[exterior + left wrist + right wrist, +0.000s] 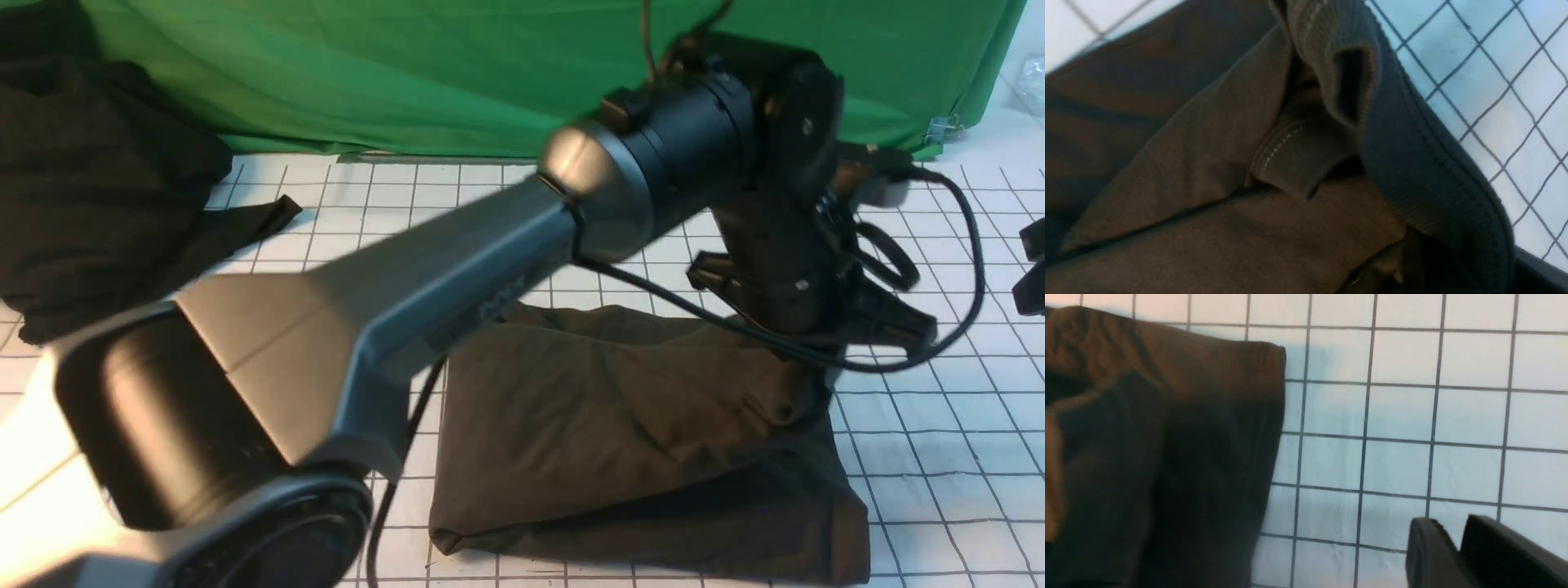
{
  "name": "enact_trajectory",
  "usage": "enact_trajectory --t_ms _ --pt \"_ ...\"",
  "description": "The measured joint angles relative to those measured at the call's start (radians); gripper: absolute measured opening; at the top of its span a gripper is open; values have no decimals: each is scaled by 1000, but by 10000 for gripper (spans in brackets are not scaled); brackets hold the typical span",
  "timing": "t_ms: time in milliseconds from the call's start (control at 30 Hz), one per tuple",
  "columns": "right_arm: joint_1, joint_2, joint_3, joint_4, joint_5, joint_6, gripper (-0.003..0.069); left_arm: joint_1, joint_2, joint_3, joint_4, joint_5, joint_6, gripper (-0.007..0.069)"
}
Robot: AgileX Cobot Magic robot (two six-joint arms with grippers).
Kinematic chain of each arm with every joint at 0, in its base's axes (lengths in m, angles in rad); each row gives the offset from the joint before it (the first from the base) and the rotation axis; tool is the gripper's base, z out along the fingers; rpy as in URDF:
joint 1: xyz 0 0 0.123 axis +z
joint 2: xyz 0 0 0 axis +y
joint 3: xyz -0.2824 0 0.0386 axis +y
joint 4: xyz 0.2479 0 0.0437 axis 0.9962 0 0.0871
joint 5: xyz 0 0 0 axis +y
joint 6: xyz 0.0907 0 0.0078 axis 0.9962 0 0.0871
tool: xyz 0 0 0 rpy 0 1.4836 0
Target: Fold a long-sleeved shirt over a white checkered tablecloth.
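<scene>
Though it lies folded, shirt (pixel 620 425) wrinkles.

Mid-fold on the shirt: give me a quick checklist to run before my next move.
1. Empty right gripper, jaws slightly apart, over bare white checkered tablecloth: ok.
2. Hold of left gripper on the long-sleeved shirt: ok, jaws closed on the fabric.
3. Shirt lying on the tablecloth: ok.
4. Tidy fold: not ok, cuff bunched among folds.
5. Clearance from black cloth heap: ok, it lies apart from the shirt.
</scene>
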Motion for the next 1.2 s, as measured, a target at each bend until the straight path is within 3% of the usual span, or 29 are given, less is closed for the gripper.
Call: enact_trajectory --t_ms 67,200,300,433,533,667,733,867,900,1033,1100,1200 --pt "0 0 0 7 0 0 118 -2 10 0 -12 -15 -3 90" --pt "0 0 0 15 4 0 122 -8 33 -2 -55 -71 -3 207" --pt "0 0 0 19 30 0 123 -13 47 -6 -104 -116 -4 395" --pt "0 0 0 27 66 -3 124 -11 40 -53 -110 -79 -5 545" --pt "0 -5 0 45 94 -19 124 3 10 -116 -70 -14 -9 573" --pt "3 -39 1 61 105 -29 124 28 -38 -172 20 55 -9 537" --pt "16 -95 1 72 105 -50 124 63 -85 -191 88 82 -9 414" --pt "64 -167 12 95 106 -66 124 117 -101 -174 59 89 2 88" --pt "77 -177 20 99 104 -71 124 128 -101 -150 39 89 5 50" --pt "110 -189 57 109 101 -74 121 144 -101 -47 -38 89 29 7" --pt "148 -190 122 123 59 -76 67 134 -103 72 -77 90 69 -1" --pt "205 -189 200 134 -34 -79 17 107 -119 192 -18 93 70 -1"
